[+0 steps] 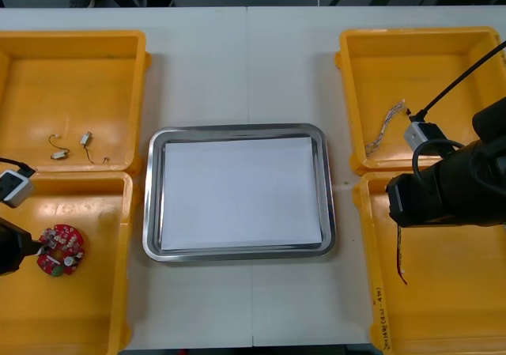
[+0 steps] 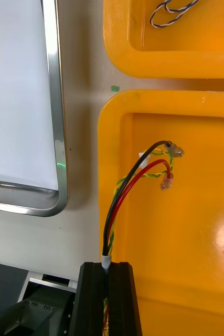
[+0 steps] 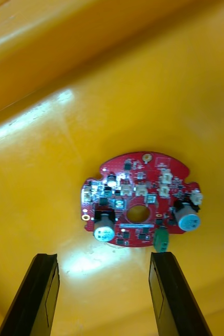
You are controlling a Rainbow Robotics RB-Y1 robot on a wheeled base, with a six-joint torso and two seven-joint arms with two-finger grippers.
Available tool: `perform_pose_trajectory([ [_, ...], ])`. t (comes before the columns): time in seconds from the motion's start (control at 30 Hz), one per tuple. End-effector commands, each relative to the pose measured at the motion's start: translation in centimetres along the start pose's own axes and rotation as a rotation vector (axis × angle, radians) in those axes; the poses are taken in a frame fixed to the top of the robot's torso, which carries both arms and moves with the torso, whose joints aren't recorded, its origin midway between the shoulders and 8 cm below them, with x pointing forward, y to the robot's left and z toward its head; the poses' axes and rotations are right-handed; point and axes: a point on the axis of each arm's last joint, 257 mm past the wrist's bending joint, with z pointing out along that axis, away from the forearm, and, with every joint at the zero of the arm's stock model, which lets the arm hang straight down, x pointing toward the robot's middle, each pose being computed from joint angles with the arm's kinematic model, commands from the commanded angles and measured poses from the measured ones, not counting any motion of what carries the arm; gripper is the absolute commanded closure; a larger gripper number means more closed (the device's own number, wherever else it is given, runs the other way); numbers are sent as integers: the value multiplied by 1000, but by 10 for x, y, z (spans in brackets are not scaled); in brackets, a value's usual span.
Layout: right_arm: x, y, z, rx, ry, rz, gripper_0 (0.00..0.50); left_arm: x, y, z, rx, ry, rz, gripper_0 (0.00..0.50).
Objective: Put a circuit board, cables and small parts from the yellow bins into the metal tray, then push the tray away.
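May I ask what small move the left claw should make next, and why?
Probably lower the left claw around the circuit board: its fingers stand open, the board lies beyond them in the near left bin. The right claw holds cables over the near right bin.

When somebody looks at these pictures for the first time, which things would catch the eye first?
First the shiny metal tray, white inside, at the centre of the table. Then the round red circuit board in the near left yellow bin, with the open left hand poised before it. The right hand is shut on a black, red and yellow cable at the near right yellow bin.
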Motion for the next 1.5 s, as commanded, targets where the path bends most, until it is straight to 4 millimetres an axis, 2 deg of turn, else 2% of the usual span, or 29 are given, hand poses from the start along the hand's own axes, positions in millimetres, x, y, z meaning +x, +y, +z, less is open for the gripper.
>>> perform_pose_trajectory([
  [0.03,-9,6,-1,6,-19,-39,500,11,-9,-9,21,6,-43,0],
  [0.33,-10,3,2,24,-21,-42,500,18,-36,8,70,5,-11,0],
  [0.63,-11,2,2,25,-22,-42,500,23,-49,17,85,37,11,0],
  [1.5,-11,1,2,27,-22,-41,500,38,-47,44,71,111,-26,0],
])
